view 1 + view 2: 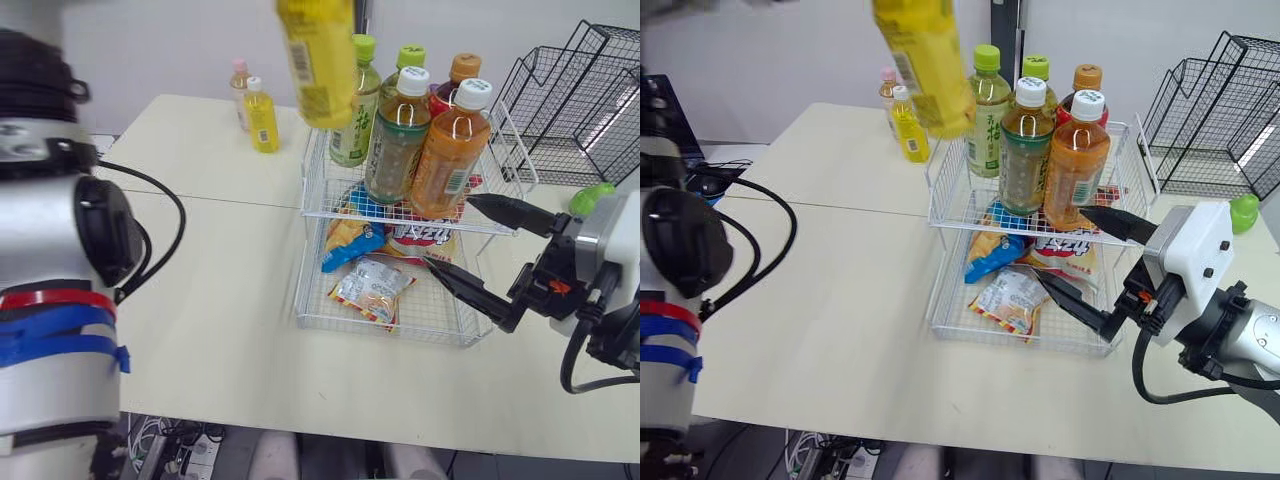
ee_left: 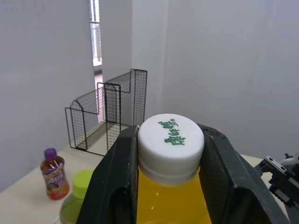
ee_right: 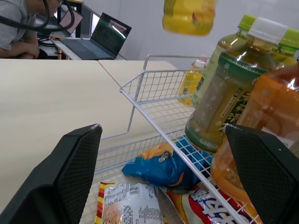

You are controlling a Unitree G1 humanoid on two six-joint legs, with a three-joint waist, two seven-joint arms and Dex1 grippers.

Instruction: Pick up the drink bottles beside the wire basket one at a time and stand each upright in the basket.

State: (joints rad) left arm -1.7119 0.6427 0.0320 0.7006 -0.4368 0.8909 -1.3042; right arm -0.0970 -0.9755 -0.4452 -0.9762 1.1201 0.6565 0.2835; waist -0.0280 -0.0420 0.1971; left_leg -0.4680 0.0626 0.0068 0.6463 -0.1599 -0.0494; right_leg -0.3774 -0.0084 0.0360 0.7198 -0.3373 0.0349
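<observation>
We hold the big yellow bottle (image 1: 318,60) up in the air, a bit tilted, over the back left corner of the white wire basket (image 1: 315,180). Its top runs off the upper edge of the head views. From the left wrist, the left gripper (image 2: 171,182) has both black fingers (image 2: 117,186) squeezed tight on the bottle's neck, just under the white cap (image 2: 171,137). The bottle hides part of a green-capped one behind it.

Five bottles (image 1: 397,140) stand close together at the back and right of the top shelf. The left front of that shelf is bare wire. Snack packs (image 1: 372,288) lie on the bottom shelf, partly hidden under the top one.

The right gripper (image 1: 450,232) is by the basket's front right corner with its fingers (image 1: 510,212) spread wide and nothing between them. We cannot tell if the upper finger touches the wire.

A small yellow bottle (image 1: 262,118) stands on the table (image 1: 220,300) left of the basket, half hiding a pink-capped bottle (image 1: 240,80). The table in front of them is bare.
</observation>
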